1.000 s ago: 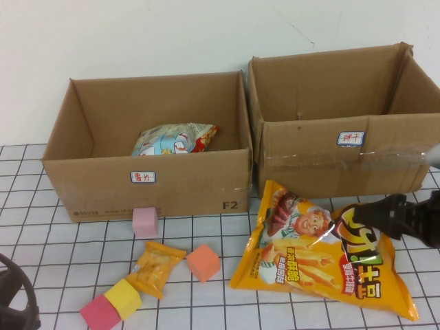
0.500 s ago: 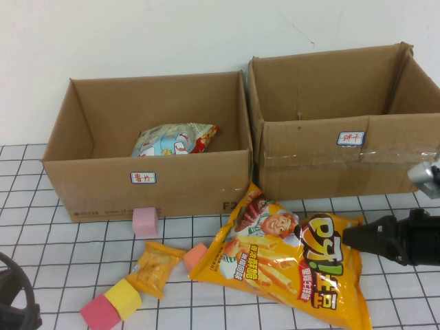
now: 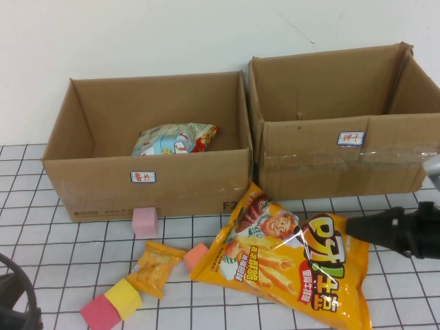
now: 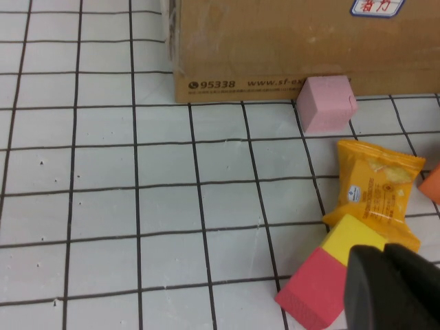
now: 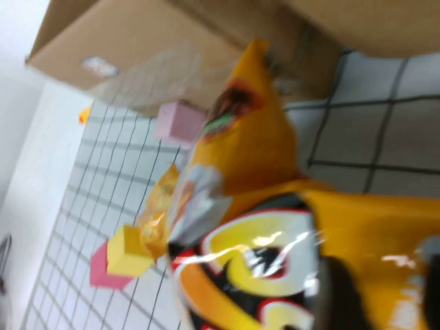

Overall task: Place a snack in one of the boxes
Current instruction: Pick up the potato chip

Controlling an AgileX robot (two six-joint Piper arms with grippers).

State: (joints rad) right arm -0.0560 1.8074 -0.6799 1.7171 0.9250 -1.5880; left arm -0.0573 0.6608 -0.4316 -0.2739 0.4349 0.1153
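A large orange snack bag lies tilted in front of the two cardboard boxes. My right gripper comes in from the right and is partly open at the bag's right edge. In the right wrist view the bag fills the middle, with the gripper partly open beside it. The left box holds a blue-white snack bag. The right box shows nothing inside. A small orange packet lies on the table. My left gripper is shut and empty above the yellow block.
A pink block sits against the left box. An orange block is partly under the big bag's left end. Yellow and red blocks lie at the front left. The left arm sits at the bottom left corner.
The right gripper has carried the big orange bag to the left, so it now covers part of the orange block. In the last half second it shifted only slightly. The left arm has not moved.
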